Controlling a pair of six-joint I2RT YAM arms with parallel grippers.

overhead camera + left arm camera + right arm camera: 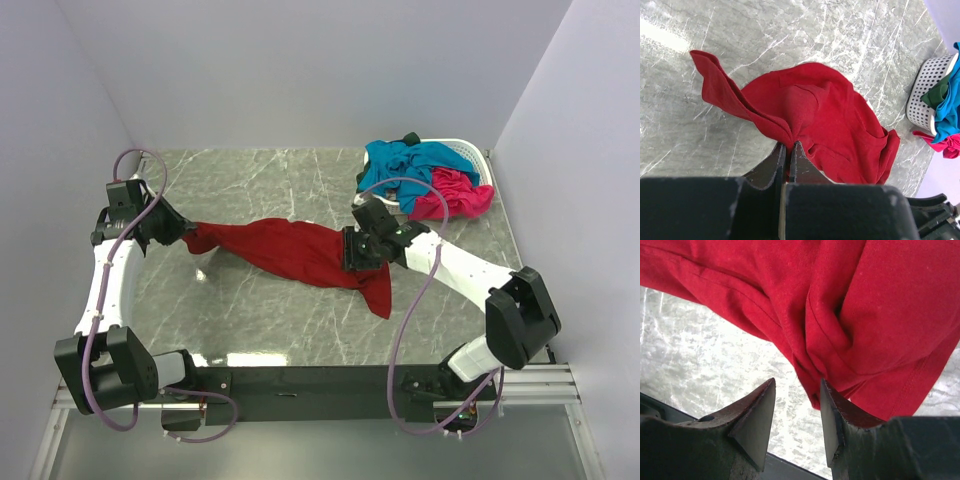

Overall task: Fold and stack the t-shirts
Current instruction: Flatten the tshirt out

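The dark red t-shirt point(290, 250) lies stretched across the middle of the grey marble table point(260, 185). My left gripper point(182, 232) is shut on the shirt's left end; in the left wrist view the cloth point(820, 115) is pinched between the closed fingers point(789, 150). My right gripper point(355, 252) is at the shirt's right part. In the right wrist view its jaws point(797, 390) stand open, with a fold of the red cloth point(850, 315) hanging just against the right finger point(832, 410). The teal-blue shirt point(410, 165) and the hot pink shirt point(455, 195) are heaped in the basket.
A white latticed basket point(470, 155) stands at the back right corner of the table; it also shows in the left wrist view point(927, 85). White walls close in the back and both sides. The black base rail point(300, 380) runs along the near edge.
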